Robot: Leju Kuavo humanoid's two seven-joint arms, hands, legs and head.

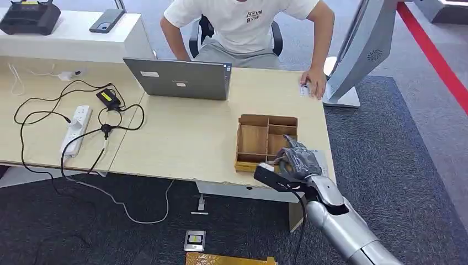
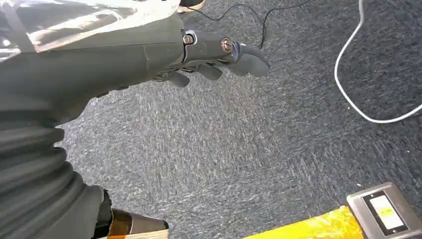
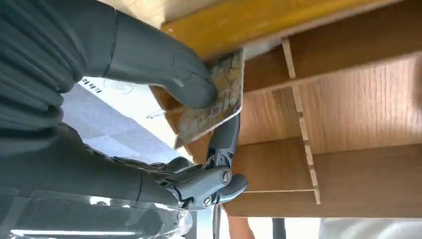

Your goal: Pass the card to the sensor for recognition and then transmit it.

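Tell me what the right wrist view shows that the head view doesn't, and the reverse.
Right wrist view alone: the card pinched between the thumb and a finger of the right hand, over the wooden tray's dividers. Head view alone: the laptop, the power strip and a white stand. Both: the right hand at the wooden tray on the table edge.

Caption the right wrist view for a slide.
Right hand pinches a patterned card over the compartmented wooden tray.
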